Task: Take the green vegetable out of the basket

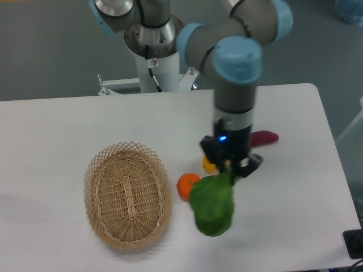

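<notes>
The robot arm's tool (231, 168) grips the top of a green vegetable (212, 204), which hangs in the air above the white worktop (295, 192), well right of the wicker basket (127, 194). An orange (187, 186) sits just beside the dangling leaves, a purple vegetable (264, 136) farther back.

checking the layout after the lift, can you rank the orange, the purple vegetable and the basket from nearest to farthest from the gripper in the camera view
From the gripper, which holds the green vegetable:
1. The purple vegetable, just behind it toward the table's right side.
2. The orange, to its left; close to the first, but slightly farther.
3. The basket, clearly farthest, on the left.
</notes>
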`<action>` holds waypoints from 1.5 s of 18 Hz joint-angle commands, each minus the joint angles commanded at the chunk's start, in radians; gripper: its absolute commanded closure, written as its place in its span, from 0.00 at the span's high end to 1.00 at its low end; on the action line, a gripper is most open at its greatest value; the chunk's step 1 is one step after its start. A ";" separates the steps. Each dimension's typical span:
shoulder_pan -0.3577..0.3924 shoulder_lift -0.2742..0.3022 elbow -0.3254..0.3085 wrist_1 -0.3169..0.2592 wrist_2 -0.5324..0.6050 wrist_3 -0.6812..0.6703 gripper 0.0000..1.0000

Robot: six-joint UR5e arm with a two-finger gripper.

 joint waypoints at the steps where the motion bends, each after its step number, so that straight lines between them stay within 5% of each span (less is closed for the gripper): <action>1: 0.014 0.002 0.006 -0.012 0.000 0.045 0.33; 7: 0.081 0.009 0.063 -0.131 -0.005 0.105 0.34; 27: 0.097 0.015 0.068 -0.129 -0.023 0.103 0.34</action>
